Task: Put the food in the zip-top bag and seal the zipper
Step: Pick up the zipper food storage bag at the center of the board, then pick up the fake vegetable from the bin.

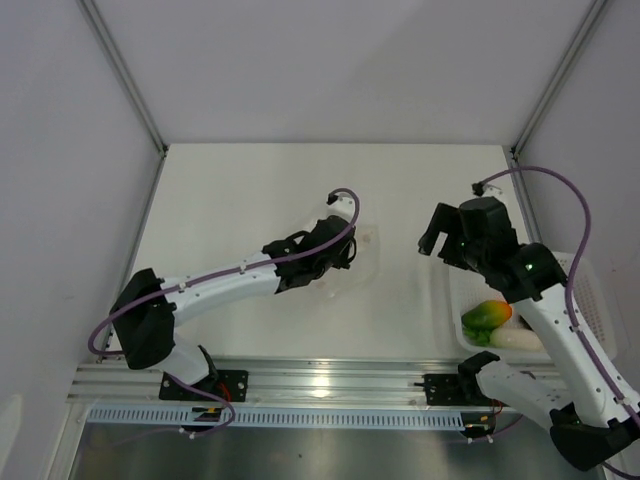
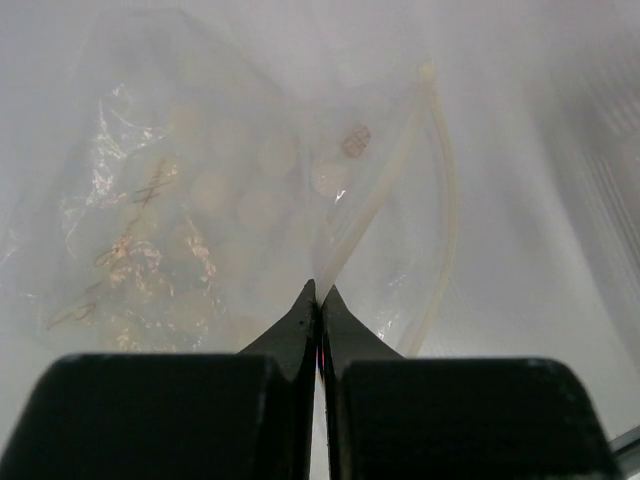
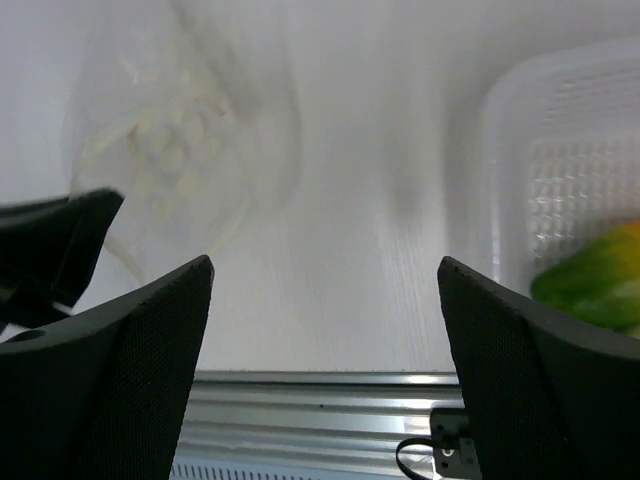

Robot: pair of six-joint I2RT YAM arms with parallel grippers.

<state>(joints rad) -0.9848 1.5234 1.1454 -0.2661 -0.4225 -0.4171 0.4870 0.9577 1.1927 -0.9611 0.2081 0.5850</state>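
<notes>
The clear bag [image 2: 200,200] lies near the middle of the table [image 1: 250,190]. The left end effector [image 2: 318,295] is pinched narrow on its edge, where the zipper strip [image 2: 385,180] begins. The right end effector [image 3: 322,262] hangs wide with nothing in it, between the bag and the white basket [image 3: 520,130] at the table's right edge. A green-and-orange fruit [image 1: 487,314] and a white radish [image 1: 516,339] lie in the basket.

Bag [image 2: 200,220]: clear, crinkly, flat, 12 o'clock of my left fingers [image 2: 290,330], which pinch its edge. Zipper [image 2: 445,180] bowed, 3 o'clock side. Green-orange piece [image 1: 487,314] and radish [image 1: 516,339] outside, 4 o'clock of bag.
</notes>
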